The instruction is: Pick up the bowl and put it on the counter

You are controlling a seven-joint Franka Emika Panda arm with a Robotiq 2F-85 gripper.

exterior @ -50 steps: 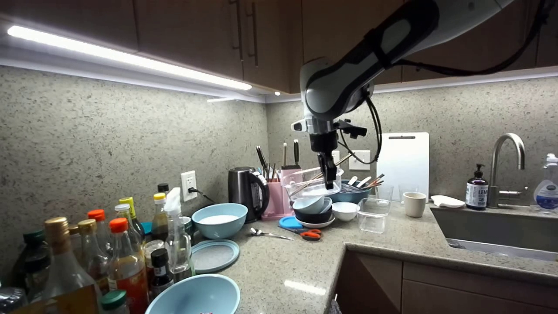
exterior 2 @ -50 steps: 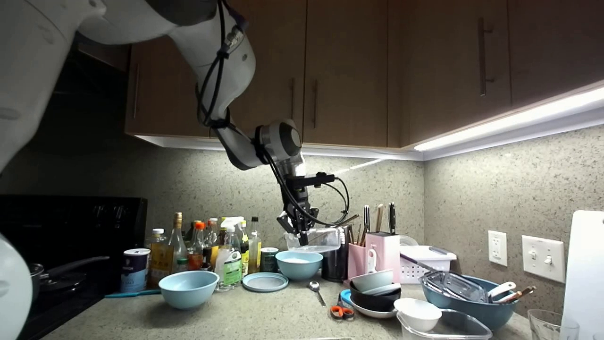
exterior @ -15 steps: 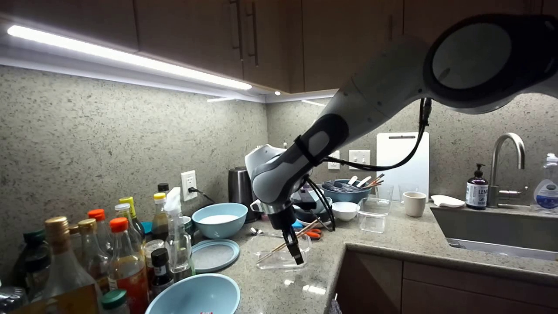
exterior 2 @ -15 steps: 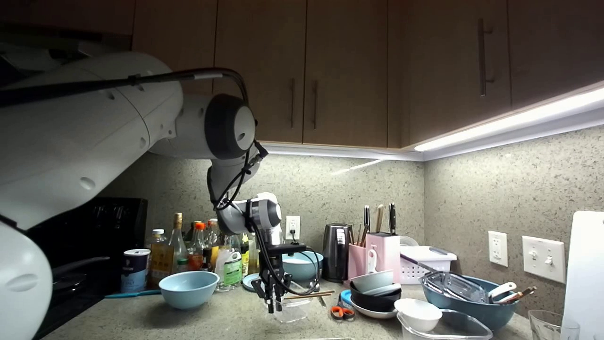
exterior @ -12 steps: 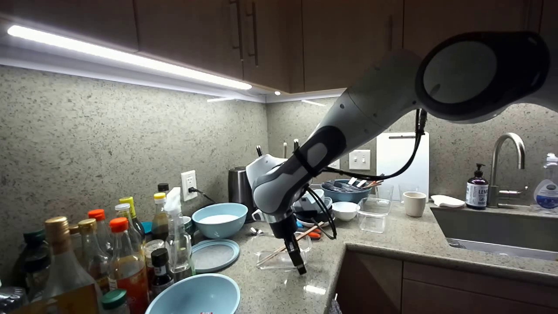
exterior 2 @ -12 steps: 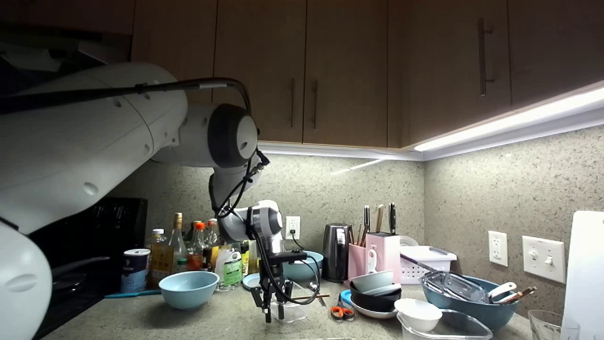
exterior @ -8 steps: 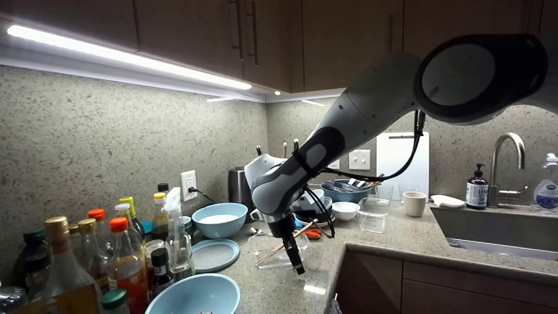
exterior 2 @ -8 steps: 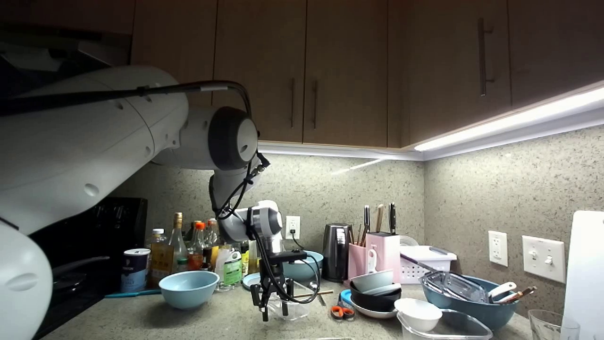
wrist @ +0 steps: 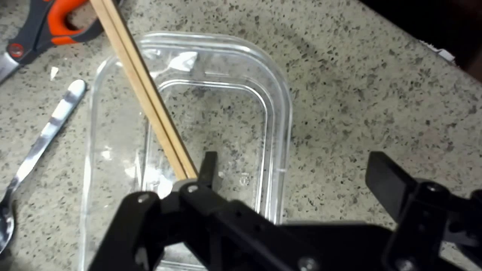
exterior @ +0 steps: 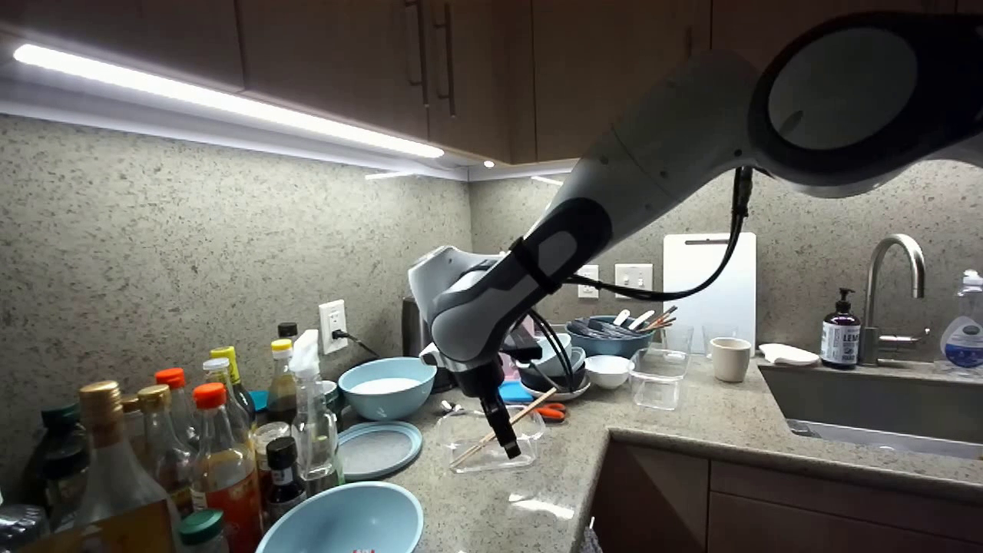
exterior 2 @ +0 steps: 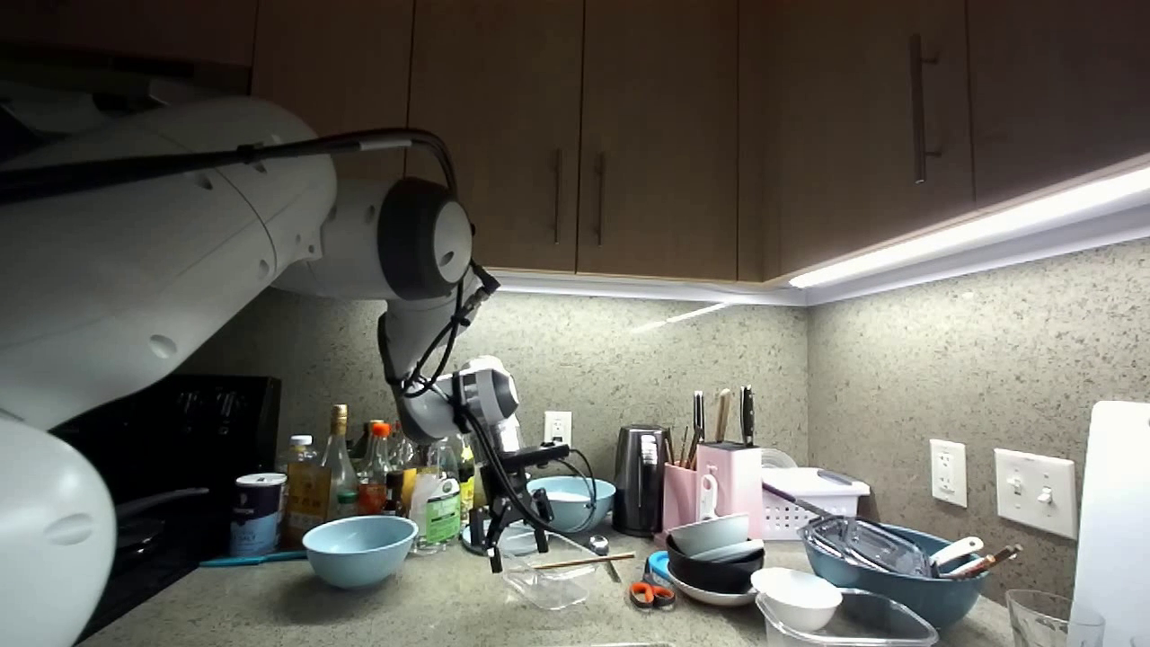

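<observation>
A clear rectangular plastic container, the bowl (exterior: pixel 495 462), rests on the speckled stone counter (exterior 2: pixel 431 611). A pair of wooden chopsticks (wrist: pixel 141 88) leans across it. My gripper (exterior 2: pixel 519 555) is just over the bowl's near side, its fingers spread wide. In the wrist view the gripper (wrist: pixel 293 162) straddles one long rim of the bowl (wrist: pixel 278 124): one finger is over its inside, the other over bare stone, with a gap on both sides of the rim. The gripper hides the bowl's lower end in that view.
Orange-handled scissors (wrist: pixel 62 22) and a spoon (wrist: pixel 49 130) lie beside the bowl. A blue mixing bowl (exterior 2: pixel 359 544), a round lid (exterior: pixel 380 452) and bottles (exterior: pixel 223 453) stand to one side. Stacked dishes (exterior 2: pixel 714 562) are nearby. The counter's edge (wrist: pixel 403 34) drops off close by.
About three seconds ago the bowl hung in my gripper above the counter; now it sits on the stone. Within the last second the fingers spread apart and the gripper rose slightly.
</observation>
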